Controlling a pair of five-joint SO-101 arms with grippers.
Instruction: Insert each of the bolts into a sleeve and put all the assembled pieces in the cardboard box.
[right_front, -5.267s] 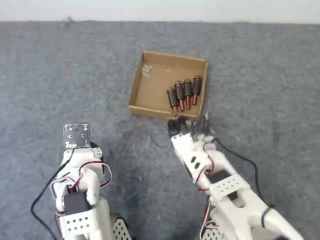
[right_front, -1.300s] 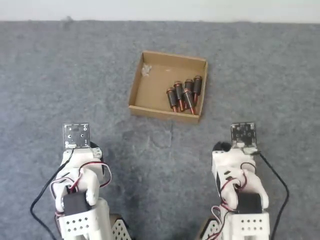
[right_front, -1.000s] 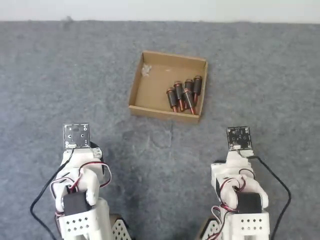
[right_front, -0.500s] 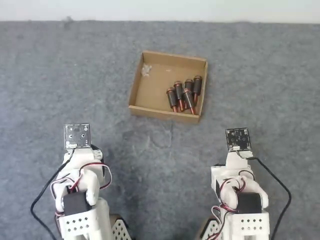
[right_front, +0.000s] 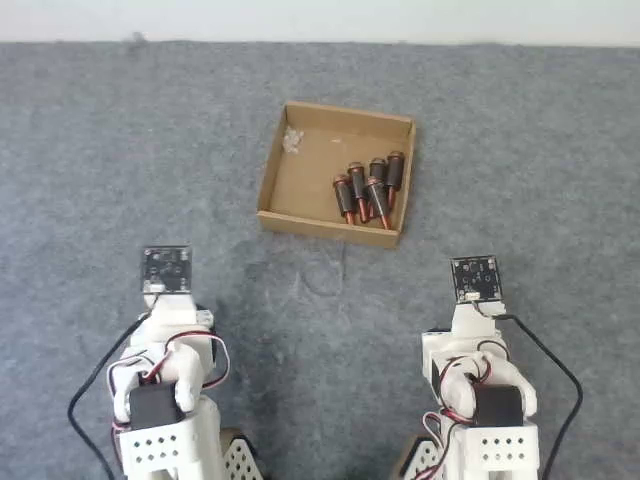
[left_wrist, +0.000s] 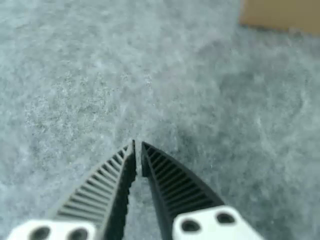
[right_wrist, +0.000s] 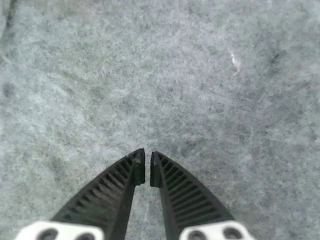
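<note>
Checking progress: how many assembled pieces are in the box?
5 pieces, in the cardboard box, right half: four side by side, one slanted across them. None seems hidden.

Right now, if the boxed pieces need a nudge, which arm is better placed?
Right, probably. The assembled pieces lie in the cardboard box's right half, nearer the right gripper than the left gripper. Both are shut, empty.

left arm (right_front: 168, 345): folded compact, wrist aimed downward
left gripper (left_wrist: 138, 148): fingertips nearly touching, nothing held
right arm (right_front: 475, 365): folded compact, wrist aimed downward
right gripper (right_wrist: 147, 156): fingertips nearly touching, nothing held
</note>
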